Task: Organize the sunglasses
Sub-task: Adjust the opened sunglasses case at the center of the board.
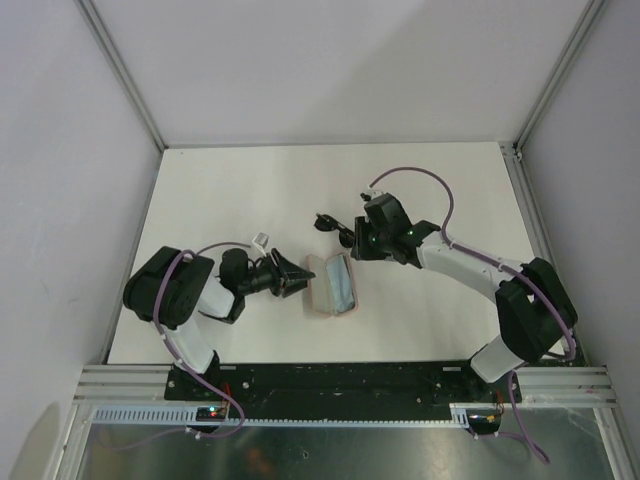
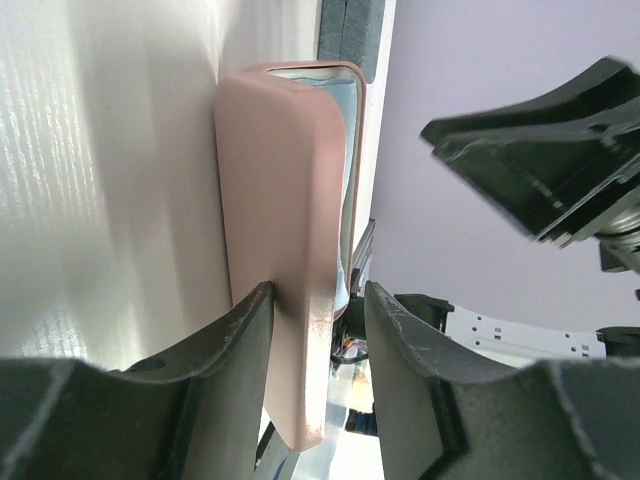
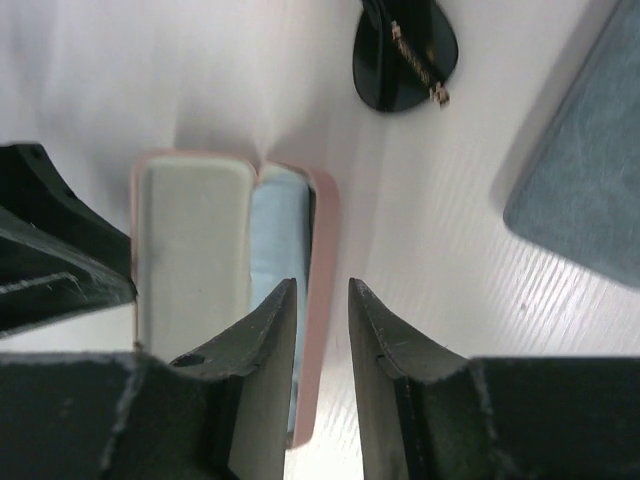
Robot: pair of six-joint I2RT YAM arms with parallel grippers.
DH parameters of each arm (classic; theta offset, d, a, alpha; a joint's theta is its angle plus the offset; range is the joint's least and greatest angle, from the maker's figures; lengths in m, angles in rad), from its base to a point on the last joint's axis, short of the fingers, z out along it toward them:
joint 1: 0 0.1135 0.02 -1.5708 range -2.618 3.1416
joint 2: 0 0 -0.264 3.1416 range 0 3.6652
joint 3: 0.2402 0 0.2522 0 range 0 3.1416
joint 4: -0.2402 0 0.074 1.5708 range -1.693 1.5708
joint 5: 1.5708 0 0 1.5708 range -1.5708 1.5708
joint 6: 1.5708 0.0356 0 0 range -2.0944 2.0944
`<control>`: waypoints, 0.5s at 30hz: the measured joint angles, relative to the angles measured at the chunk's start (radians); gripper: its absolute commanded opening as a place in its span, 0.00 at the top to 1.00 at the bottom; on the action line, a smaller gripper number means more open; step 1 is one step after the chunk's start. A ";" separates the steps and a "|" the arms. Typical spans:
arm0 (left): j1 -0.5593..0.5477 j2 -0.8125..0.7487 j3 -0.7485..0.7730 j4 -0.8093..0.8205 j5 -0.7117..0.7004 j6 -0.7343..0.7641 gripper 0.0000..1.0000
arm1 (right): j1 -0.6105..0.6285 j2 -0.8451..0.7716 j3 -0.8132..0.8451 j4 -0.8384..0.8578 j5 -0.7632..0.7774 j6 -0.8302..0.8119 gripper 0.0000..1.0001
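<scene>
Left gripper (image 2: 318, 290): dark fingers (image 2: 240, 370) about half open, straddling the upright wall of the pink case (image 2: 280, 200). One finger lies against the wall and the other stands just apart from it, so the case is not clamped. Right gripper (image 3: 321, 284): fingers narrowly parted with nothing between them, hovering over the rim of the same case. Pink case: oblong, lying open on the white table (image 1: 250, 190) between the two grippers. One half is lined in cream; the other holds a light-blue cloth (image 3: 280, 230). Sunglasses (image 3: 405, 60): one black pair with a dark lens and a slim arm with small gilt fittings, any lettering too small to read. It lies on the table outside the pink case, just beyond its far end and near the right gripper. Grey case (image 3: 580, 180): blue-grey, at the edge of the right wrist view, apart from the pink case.
</scene>
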 measured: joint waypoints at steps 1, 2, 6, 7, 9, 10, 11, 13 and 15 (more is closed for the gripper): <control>0.000 0.000 0.000 0.000 0.002 0.000 0.54 | -0.004 0.006 0.018 0.001 -0.002 -0.012 0.66; 0.000 0.000 0.000 0.000 0.004 0.000 0.53 | -0.010 0.016 0.040 0.002 -0.005 -0.027 0.65; 0.000 -0.010 0.000 -0.008 0.019 -0.001 0.53 | -0.021 0.043 0.072 0.006 -0.021 -0.058 0.64; 0.001 -0.019 0.000 -0.009 0.022 -0.001 0.53 | -0.020 0.047 0.072 0.000 -0.024 -0.062 0.63; 0.001 -0.040 0.000 -0.011 0.026 -0.001 0.52 | -0.018 0.053 0.072 -0.016 -0.029 -0.065 0.63; 0.001 -0.054 0.000 -0.013 0.027 -0.002 0.51 | -0.017 0.057 0.072 -0.023 -0.029 -0.065 0.64; 0.001 -0.067 0.001 -0.014 0.029 -0.001 0.51 | -0.015 0.060 0.072 -0.031 -0.029 -0.065 0.65; -0.002 -0.091 0.006 -0.019 0.033 -0.002 0.50 | -0.009 0.065 0.072 -0.049 -0.027 -0.064 0.68; -0.008 -0.110 0.012 -0.028 0.034 -0.002 0.49 | 0.001 0.073 0.072 -0.068 -0.016 -0.057 0.70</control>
